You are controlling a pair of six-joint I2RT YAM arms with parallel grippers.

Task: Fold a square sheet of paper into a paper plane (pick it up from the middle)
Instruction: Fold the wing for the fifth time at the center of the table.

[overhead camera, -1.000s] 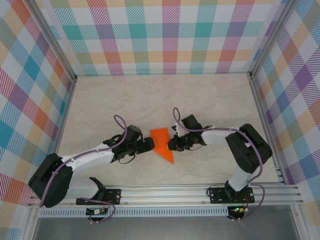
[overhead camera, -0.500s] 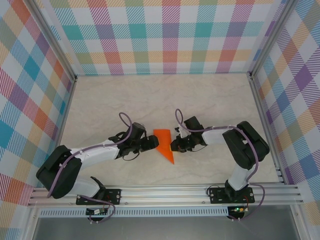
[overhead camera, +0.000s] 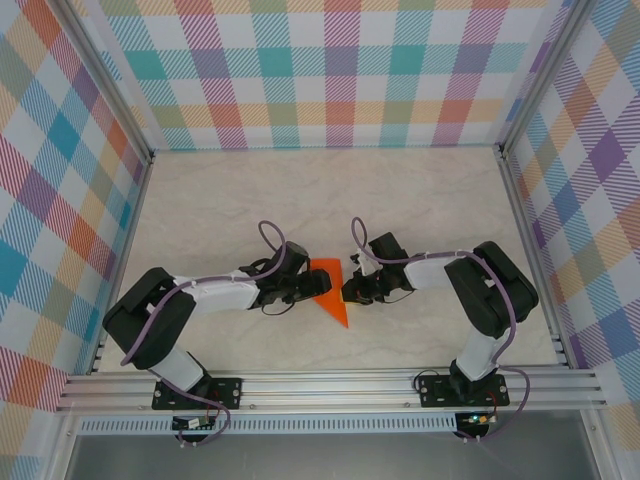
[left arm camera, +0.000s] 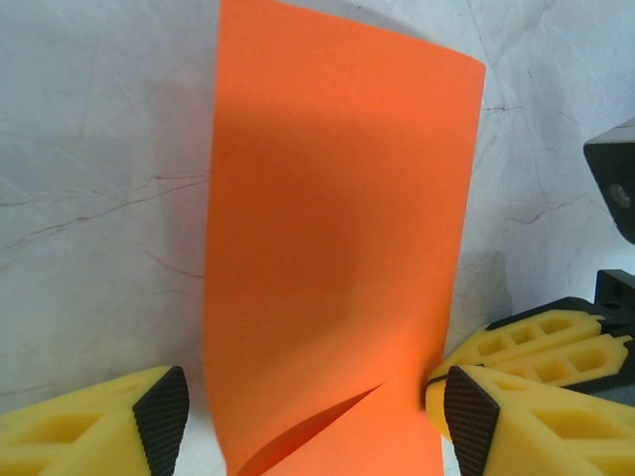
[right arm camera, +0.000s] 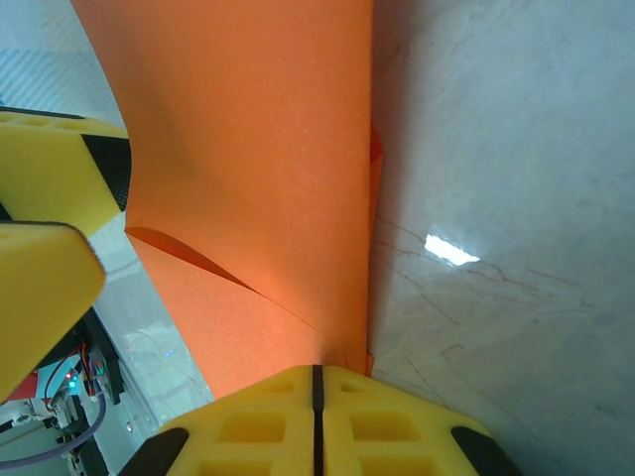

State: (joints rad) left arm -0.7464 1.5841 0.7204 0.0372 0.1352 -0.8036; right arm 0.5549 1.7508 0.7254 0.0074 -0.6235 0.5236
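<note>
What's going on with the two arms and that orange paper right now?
Both arms meet at the orange paper on the table. The paper is partly folded and tapers to a point toward the arms' bases. The right arm's fingers are shut on one edge, apparently pinching it. The left arm's fingers are open and straddle the paper from the other side. The plane isn't finished yet.

The sheet of paper (overhead camera: 328, 290) lies on the tabletop (overhead camera: 300, 200) between the two grippers, with the left gripper (overhead camera: 314, 285) at its left side and the right gripper (overhead camera: 350, 291) at its right. It runs forward between the spread left fingers (left arm camera: 162, 415). The right fingers (right arm camera: 258, 431) meet on its right edge, just ahead of the left gripper's right-hand fingertip.
</note>
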